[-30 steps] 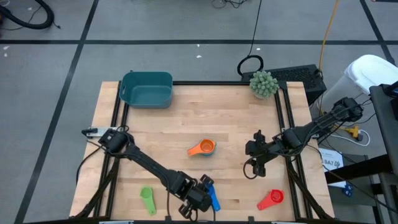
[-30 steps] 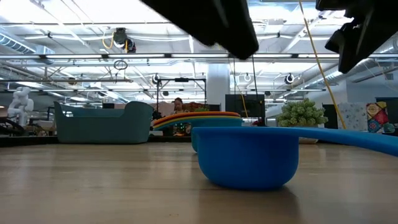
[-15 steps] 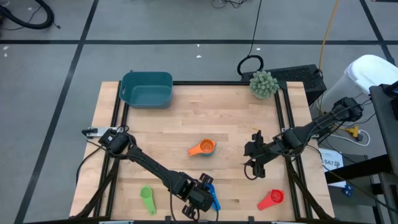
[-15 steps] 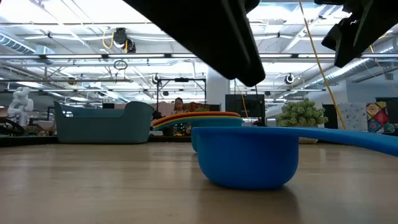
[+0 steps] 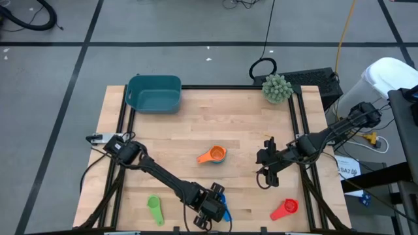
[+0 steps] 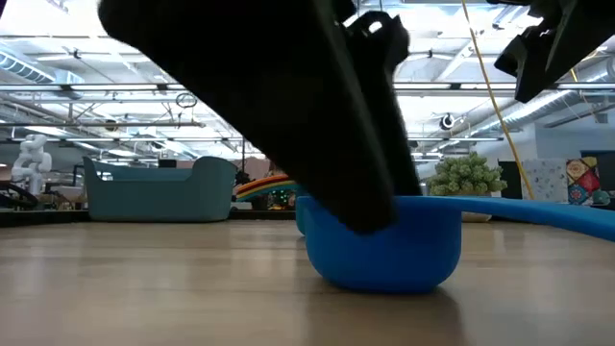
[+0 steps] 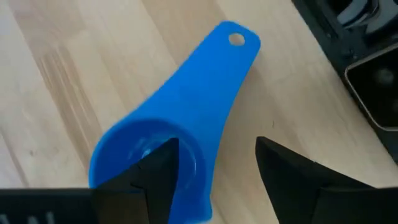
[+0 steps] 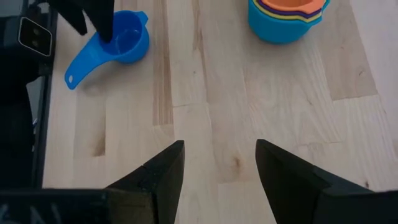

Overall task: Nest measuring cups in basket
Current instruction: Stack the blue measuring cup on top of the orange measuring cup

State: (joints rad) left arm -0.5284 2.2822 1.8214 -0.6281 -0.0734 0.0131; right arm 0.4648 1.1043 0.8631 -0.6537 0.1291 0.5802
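Basket point(image 5: 154, 93): teal bin at the far left corner of the table point(image 5: 241, 124). Its inside shows only teal; no cup is in it. In the low view it stands far back on the left.

Nested stack point(image 5: 214, 155): mid-table, well apart from the basket. The outer cup is light blue, an orange cup sits uppermost with its handle pointing to my left, and further rims (yellow, purple) show between them in my right wrist view point(image 8: 288, 17).

Blue cup point(image 5: 223, 205): at the near edge, resting on the wood, bowl toward the table's middle and handle toward the near edge. Nothing is in the bowl point(image 7: 149, 163).

Green cup point(image 5: 154, 208): near edge, left of the blue cup, lying alone.

Red cup point(image 5: 285, 209): near edge on the right side, lying alone.

My left gripper point(image 5: 210, 207): low over the blue cup. The fingers stand apart, one finger point(image 7: 163, 171) over the bowl's rim and the other beside the handle; they grip nothing. The arm reaches in a long diagonal from the left edge of the table. In the low view the gripper hides the left part of the cup.

My right gripper point(image 5: 266, 156): waiting above the table, right of the stack, fingers apart and empty, bare wood between them.

Green ball plant point(image 5: 277, 87): far right corner.
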